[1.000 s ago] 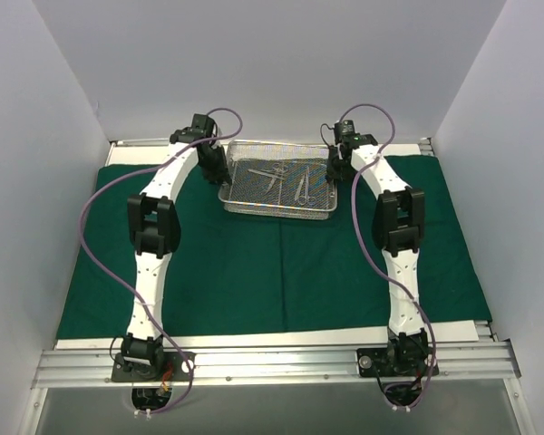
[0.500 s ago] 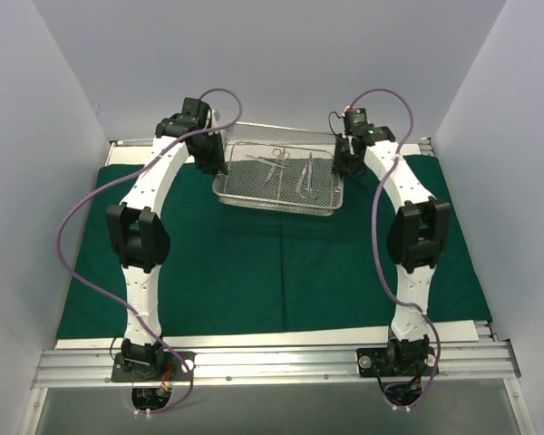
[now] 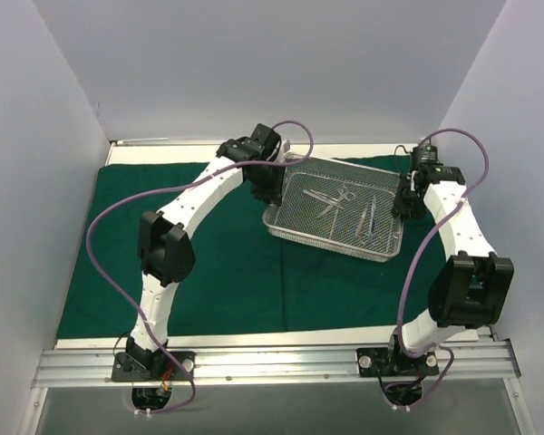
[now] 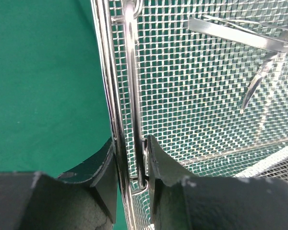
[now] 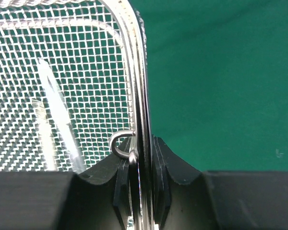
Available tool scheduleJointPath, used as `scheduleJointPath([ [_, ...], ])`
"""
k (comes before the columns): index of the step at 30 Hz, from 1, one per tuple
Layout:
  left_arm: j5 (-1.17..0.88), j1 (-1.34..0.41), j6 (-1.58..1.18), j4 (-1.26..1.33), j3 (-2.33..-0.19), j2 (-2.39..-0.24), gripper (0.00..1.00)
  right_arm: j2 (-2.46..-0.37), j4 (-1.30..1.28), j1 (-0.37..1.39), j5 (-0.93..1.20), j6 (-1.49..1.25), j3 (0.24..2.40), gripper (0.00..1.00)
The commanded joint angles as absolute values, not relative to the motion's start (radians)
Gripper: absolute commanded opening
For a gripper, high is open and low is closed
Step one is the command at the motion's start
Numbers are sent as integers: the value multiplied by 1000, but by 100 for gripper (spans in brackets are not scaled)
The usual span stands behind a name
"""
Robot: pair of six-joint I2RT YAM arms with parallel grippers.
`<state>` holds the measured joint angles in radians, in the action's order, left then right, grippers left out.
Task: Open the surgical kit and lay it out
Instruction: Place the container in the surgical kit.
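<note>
Being pinched at both end rims: tray (image 3: 299, 216). Left gripper (image 4: 132, 153) and right gripper (image 5: 140, 158) both clamped on wire. Tray being held over cloth (image 3: 208, 263), right of centre. Cloth spread; instruments (image 3: 335, 198) not yet being laid out.

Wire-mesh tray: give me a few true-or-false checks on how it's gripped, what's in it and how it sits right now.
1. The left gripper and the right gripper each have their jaws shut on the rim of the wire-mesh tray, at opposite short ends. True.
2. The tray is empty. False: slim metal instruments lie on its mesh floor.
3. The green cloth is spread open beneath the tray. True.
4. The tray lies square to the cloth's edges. False: in the top view it is turned at an angle to them.
</note>
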<state>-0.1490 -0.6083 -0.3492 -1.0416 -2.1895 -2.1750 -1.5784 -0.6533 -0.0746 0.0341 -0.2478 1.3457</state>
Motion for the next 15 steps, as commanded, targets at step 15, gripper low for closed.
scheduleJointPath([
  [15,6,-489,-422,-1061,-1418,-1496,2,-1712,-404,403,75,-334,1460,0],
])
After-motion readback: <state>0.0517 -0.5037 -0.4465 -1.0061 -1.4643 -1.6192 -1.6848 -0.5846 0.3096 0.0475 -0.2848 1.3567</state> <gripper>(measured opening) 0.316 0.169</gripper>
